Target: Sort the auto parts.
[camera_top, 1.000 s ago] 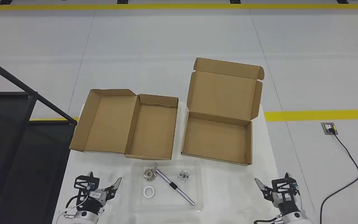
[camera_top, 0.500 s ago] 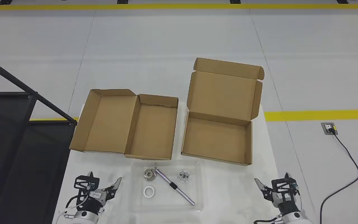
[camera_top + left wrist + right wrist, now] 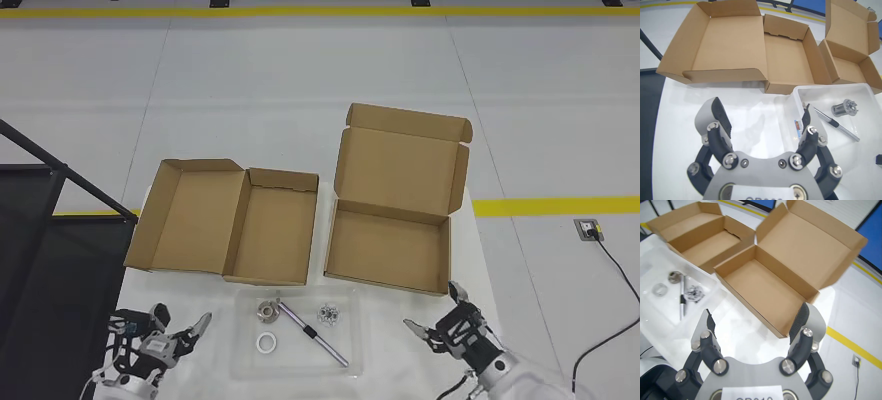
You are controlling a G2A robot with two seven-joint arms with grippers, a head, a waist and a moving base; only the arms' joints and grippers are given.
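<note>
- At the near left corner of the table [image 3: 215,300], the left gripper [image 3: 183,322] hangs low over the white top. Its jaws are spread wide with nothing between them. It is beside the tray, not over it.
- Next, the left box [image 3: 275,240]: lid folded out flat to its left, base bare. Nothing sorted into it.
- Centre front, the clear tray [image 3: 300,362] lies between the two grippers, just before the boxes. It holds every part seen: splined hub [image 3: 266,311], pale ring [image 3: 267,343], slim rod [image 3: 313,334] lying aslant, spiky piece [image 3: 328,314].
- The spiky piece is hard to read: one toothed part or a small heap of fasteners, cannot tell.
- Then the right box [image 3: 385,252]: lid standing up at the back, base bare too.
- Far right, the right gripper [image 3: 434,312] sits near that box's front corner, jaws likewise parted and empty.
- Judgement: sorting not begun; all the parts are left to move. Which box takes which part is not evident.
</note>
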